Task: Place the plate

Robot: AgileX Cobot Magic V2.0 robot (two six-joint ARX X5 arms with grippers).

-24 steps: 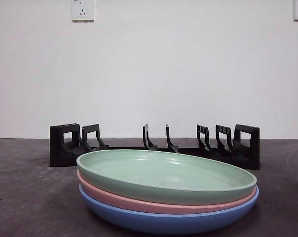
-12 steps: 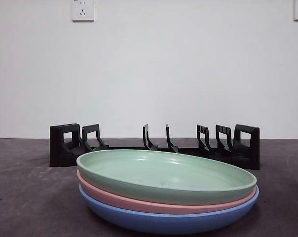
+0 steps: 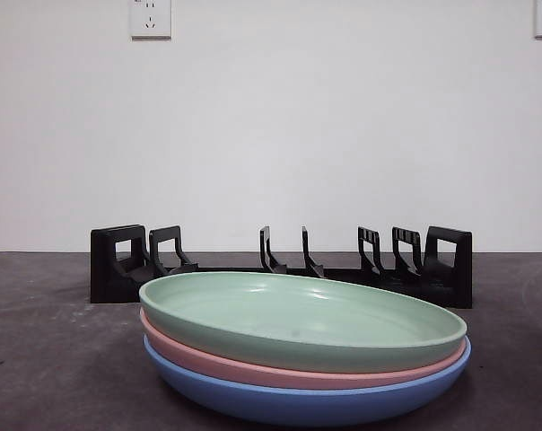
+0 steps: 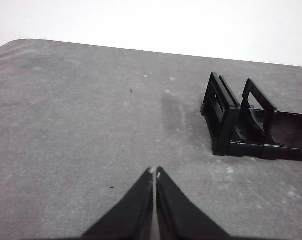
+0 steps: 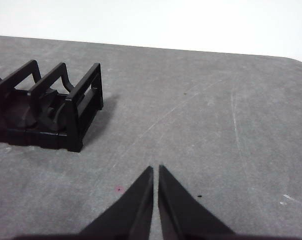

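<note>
Close to the front camera, three plates sit in a stack on the gray table [image 3: 56, 359]. At the bottom is the blue plate [image 3: 307, 404]. On it lies the pink plate [image 3: 280, 370]. On top lies the green plate [image 3: 302, 319], and its inside faces up. Nothing is touching the plates.

Behind the stack stands the black rack [image 3: 280, 265]. It is long and low, with thin posts sticking up and a boxy end piece on each side. No plate is in the rack. It is near the stack but does not touch it.

Behind the rack is a white wall [image 3: 280, 135]. A white wall socket [image 3: 150, 17] is high up on it.

Off to one side, the left gripper [image 4: 155, 173] hangs over bare table. Its two black jaws are pressed together and hold nothing. One end of the rack is a little way off from it.

On the other side, the right gripper [image 5: 155, 170] hangs over bare table too. Its jaws are almost together, with only a thin crack between them, and they hold nothing. The other end of the rack is near it.
</note>
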